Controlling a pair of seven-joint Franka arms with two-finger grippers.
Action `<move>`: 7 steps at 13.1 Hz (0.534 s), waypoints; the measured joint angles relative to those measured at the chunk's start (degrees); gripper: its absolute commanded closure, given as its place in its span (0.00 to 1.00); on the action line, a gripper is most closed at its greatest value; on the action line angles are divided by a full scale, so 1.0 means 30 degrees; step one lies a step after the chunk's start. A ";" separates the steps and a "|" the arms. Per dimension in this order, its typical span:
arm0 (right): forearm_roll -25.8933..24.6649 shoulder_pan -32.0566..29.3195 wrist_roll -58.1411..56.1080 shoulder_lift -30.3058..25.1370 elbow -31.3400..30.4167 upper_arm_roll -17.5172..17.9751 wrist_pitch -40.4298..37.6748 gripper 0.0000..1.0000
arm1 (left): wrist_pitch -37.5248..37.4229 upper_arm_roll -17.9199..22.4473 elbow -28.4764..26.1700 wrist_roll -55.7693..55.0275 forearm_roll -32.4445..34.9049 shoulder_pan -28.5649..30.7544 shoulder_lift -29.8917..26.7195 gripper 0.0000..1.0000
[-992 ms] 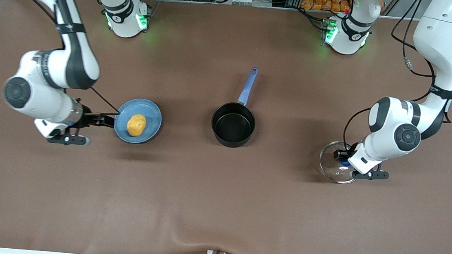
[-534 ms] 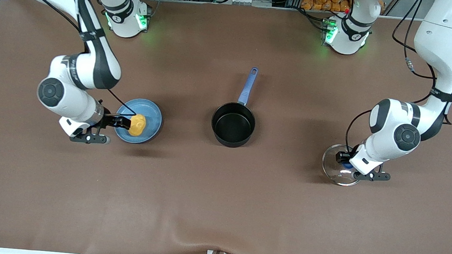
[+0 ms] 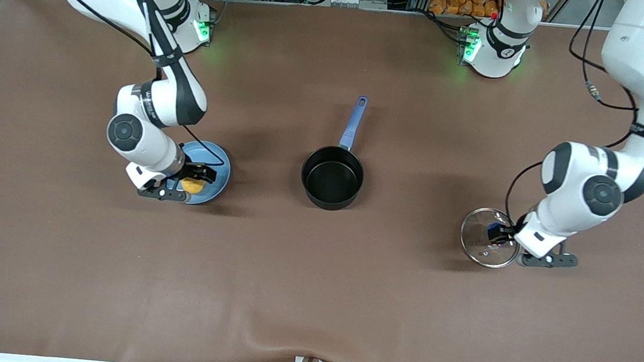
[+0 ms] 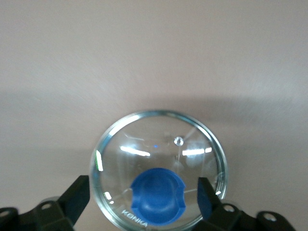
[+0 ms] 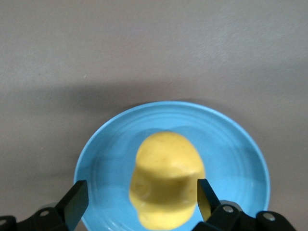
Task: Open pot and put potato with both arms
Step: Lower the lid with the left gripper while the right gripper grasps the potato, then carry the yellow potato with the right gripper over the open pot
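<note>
Potato point(image 5: 167, 179) sits on the blue plate point(image 5: 236, 159), toward the right arm's end of the desk point(image 3: 312, 297). Right gripper point(image 5: 139, 199) is spread wide, a finger each side of it, nothing held yet.

Pot point(image 3: 332, 177) is mid-desk, uncovered, handle point(image 3: 354, 122) pointing away from the front camera.

Lid point(image 4: 159, 171) lies flat toward the left arm's end; left gripper point(image 4: 142, 197) is wide open around the knob point(image 4: 158, 195), not gripping.

Risks: potato is lumpy, long axis looks to run between the fingers, so a squeeze could roll it off the plate. Left gripper could snag the knob and drag the lid.
</note>
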 measured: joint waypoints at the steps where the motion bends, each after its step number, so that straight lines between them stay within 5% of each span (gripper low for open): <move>1: -0.0001 0.0003 0.0000 0.0036 -0.0105 -0.0026 0.0000 0.00 | -0.1079 -0.0048 0.0671 0.0000 0.0000 0.0006 -0.0577 0.00; 7: -0.0007 -0.0054 -0.0006 0.0133 -0.0368 -0.0273 0.0225 0.00 | -1.0362 -0.0920 0.6172 -0.0025 -0.0598 0.0003 -0.3754 0.00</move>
